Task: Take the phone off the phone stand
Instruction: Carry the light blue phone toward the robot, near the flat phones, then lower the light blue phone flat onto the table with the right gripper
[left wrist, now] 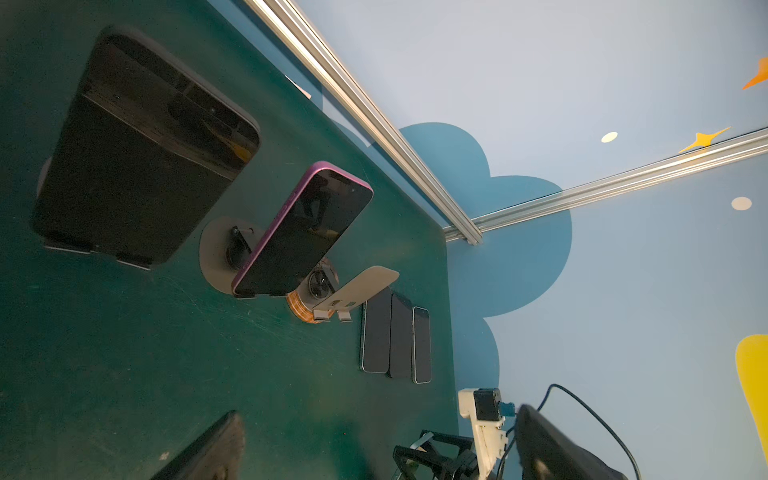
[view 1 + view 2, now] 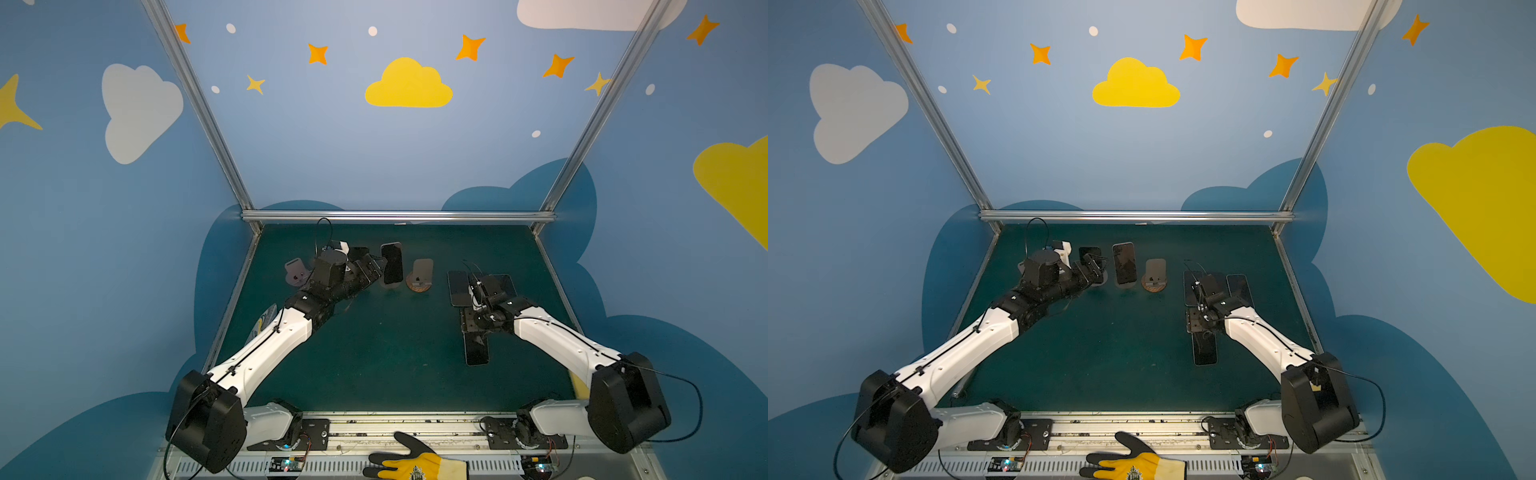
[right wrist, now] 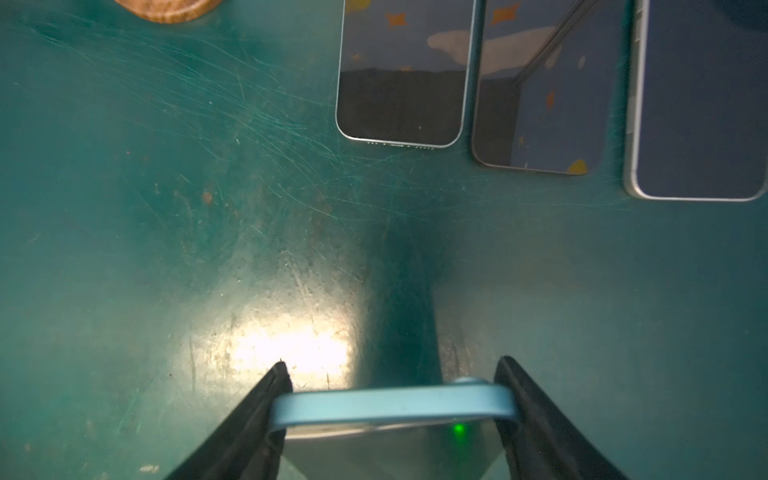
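Now my R gripper (image 3: 394,362) clamps blue phone (image 3: 395,401) across its width, long axis front-to-back; L gripper (image 2: 374,269) gapes wide near purple phone (image 1: 303,232), upright on stand (image 1: 216,249).

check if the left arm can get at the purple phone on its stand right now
Probably yes: the left gripper is open and close beside the purple phone, which leans on its stand, and nothing shows between them. The empty stand sits on its far side.

Quick tally: 6 phones (image 1: 299,232), 2 propped at 12 o'clock, 3 flat approx 2 o'clock, plus 1 blue phone (image 3: 390,401); 4 stands (image 2: 420,274); 1 glove (image 2: 419,463).
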`<act>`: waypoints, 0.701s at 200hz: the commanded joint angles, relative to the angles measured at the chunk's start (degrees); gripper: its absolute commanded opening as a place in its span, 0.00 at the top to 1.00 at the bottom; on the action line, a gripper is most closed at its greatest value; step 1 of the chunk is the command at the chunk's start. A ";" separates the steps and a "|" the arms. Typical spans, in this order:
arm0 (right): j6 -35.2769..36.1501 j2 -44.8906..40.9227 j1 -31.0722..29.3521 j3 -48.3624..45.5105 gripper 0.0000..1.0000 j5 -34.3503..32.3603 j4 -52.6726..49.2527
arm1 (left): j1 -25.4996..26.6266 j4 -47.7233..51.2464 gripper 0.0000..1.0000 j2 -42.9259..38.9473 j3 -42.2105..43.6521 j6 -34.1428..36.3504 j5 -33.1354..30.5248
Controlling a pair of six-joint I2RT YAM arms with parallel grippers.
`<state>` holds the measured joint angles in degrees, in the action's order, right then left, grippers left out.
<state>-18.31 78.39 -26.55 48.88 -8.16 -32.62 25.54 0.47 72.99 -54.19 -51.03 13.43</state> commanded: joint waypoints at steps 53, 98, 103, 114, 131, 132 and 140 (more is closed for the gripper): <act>-4.53 14.33 1.69 10.00 0.38 6.23 -6.40 | 0.08 0.15 0.00 1.05 -1.26 0.78 0.35; -5.03 18.69 1.76 11.32 0.36 5.82 -5.61 | 0.10 0.15 0.00 1.32 -1.27 0.61 0.46; -4.95 19.08 1.75 11.32 0.36 5.48 -5.61 | 0.08 0.06 0.00 1.41 -1.35 0.62 0.76; -5.37 19.95 1.75 11.25 0.34 3.89 -5.57 | 0.05 0.06 0.00 1.27 -1.35 0.89 0.57; -5.96 20.81 1.68 11.10 0.34 2.80 -4.90 | 0.05 0.23 0.00 1.00 -1.31 1.10 0.10; -5.95 20.82 1.68 11.12 0.34 2.76 -4.91 | 0.04 0.23 0.00 1.00 -1.29 1.10 0.01; -6.31 21.24 1.69 11.15 0.34 2.09 -4.78 | 0.06 0.19 0.00 0.92 -1.26 1.21 -0.06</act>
<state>-22.83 98.10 -24.95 59.05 -4.10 -36.95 25.52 0.49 73.84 -54.19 -51.03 13.63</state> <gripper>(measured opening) 0.731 0.998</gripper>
